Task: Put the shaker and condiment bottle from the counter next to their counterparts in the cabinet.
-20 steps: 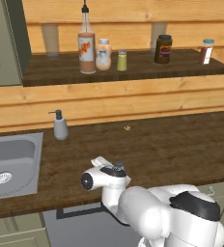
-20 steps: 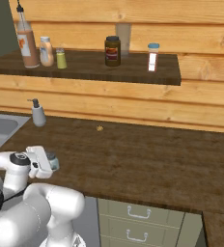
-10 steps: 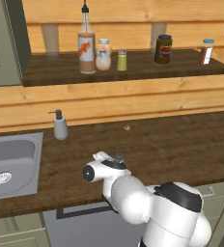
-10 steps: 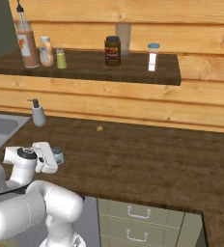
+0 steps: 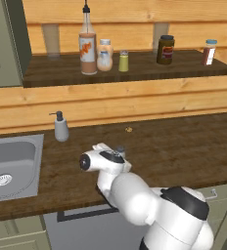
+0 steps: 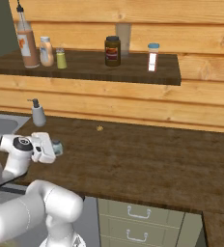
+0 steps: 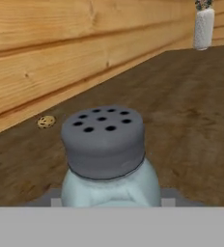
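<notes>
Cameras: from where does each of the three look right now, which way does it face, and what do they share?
Left base view: behind the arm on its left, facing the counter, sink and cabinet; white arm lower right.
Right base view: behind-right, same counter; arm lower left, gripper at the shaker.
Hand view: on the hand, low over the counter, facing the shaker and wall.
Shared: shaker, crumb.
</notes>
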